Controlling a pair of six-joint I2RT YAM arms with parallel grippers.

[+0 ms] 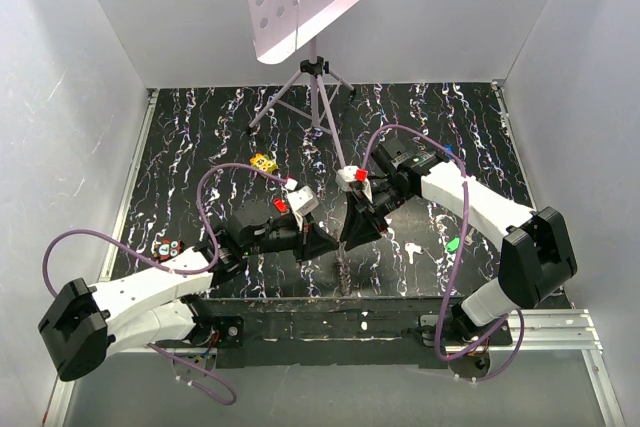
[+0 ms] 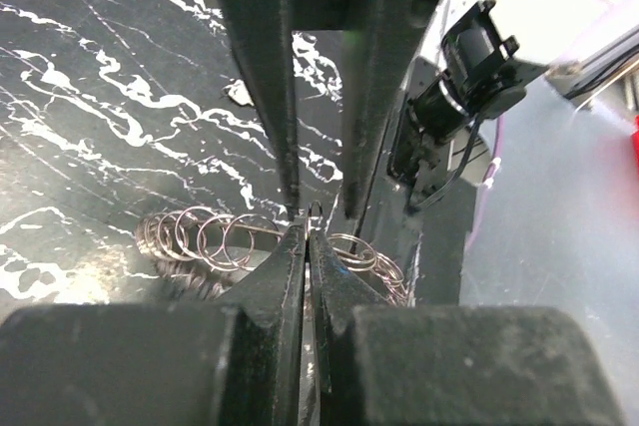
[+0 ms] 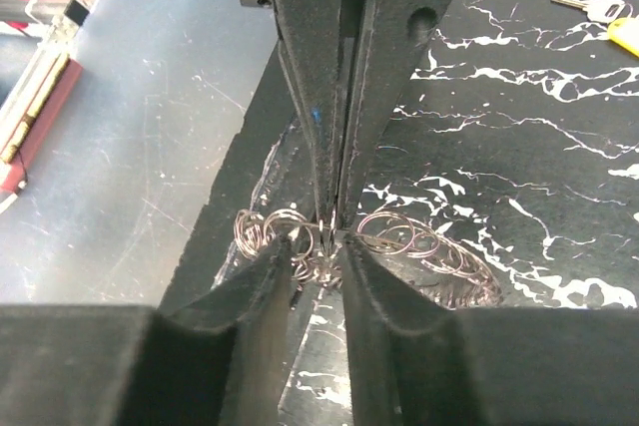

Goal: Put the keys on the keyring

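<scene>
The keyring (image 2: 200, 236) is a loop made of several small wire rings, held up near the table's front edge (image 1: 345, 272). My left gripper (image 2: 306, 224) is shut on one of its rings at the fingertips. Facing it tip to tip, my right gripper (image 3: 319, 246) stands a little open, its fingers astride the keyring (image 3: 419, 241) beside the left one's shut fingers. In the top view the left gripper (image 1: 328, 244) and right gripper (image 1: 350, 239) meet at centre front. A green-headed key (image 1: 453, 244) lies to the right. More keys (image 1: 168, 247) lie at the left, one silver key (image 3: 589, 9) showing in the right wrist view.
A yellow block with dark spots (image 1: 263, 162) sits behind the left arm. A tripod (image 1: 315, 82) carrying a perforated plate stands at the back centre. White walls close in three sides. The table's dark front edge (image 1: 330, 312) runs just in front of the ring.
</scene>
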